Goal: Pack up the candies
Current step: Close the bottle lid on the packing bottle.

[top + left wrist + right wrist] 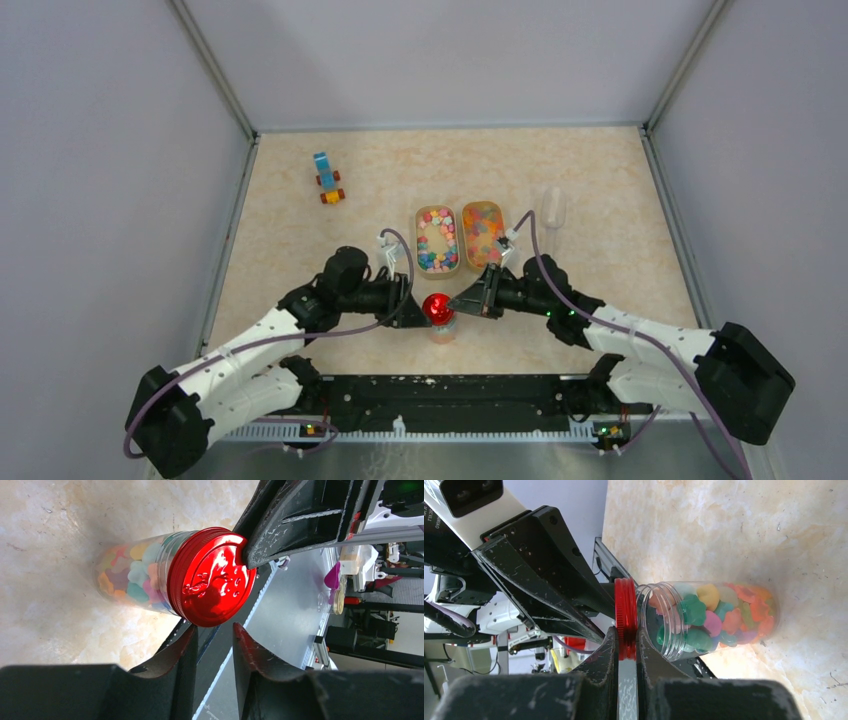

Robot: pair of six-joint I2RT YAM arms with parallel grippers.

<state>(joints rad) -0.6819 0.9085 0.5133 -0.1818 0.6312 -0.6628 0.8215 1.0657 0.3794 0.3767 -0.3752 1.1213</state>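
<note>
Right gripper [626,640] fingers are filling the foreground of the wrist view, pinching shut on the rim of the one round red metal lid [626,605], which is sitting at the mouth of the one clear plastic jar [659,592]. Jar is standing upright, long axis vertical, at the middle of the near edge of the beige marbled table [300,250], squarely between both claws. Candies [711,622], small multicoloured pieces too many to count, are partly filling it; more are lying in two oval tan trays [417,235], side by side just behind. Left gripper [214,628] is pointing at the lid from the jar's left, jaws narrowly parted and gripping nothing, with the lid rim just beyond its tips and seemingly in line with the gap. One blue-and-orange toy block vehicle [327,178] is sitting toward the far left corner, and one clear plastic scoop [552,208] right of the trays.
</note>
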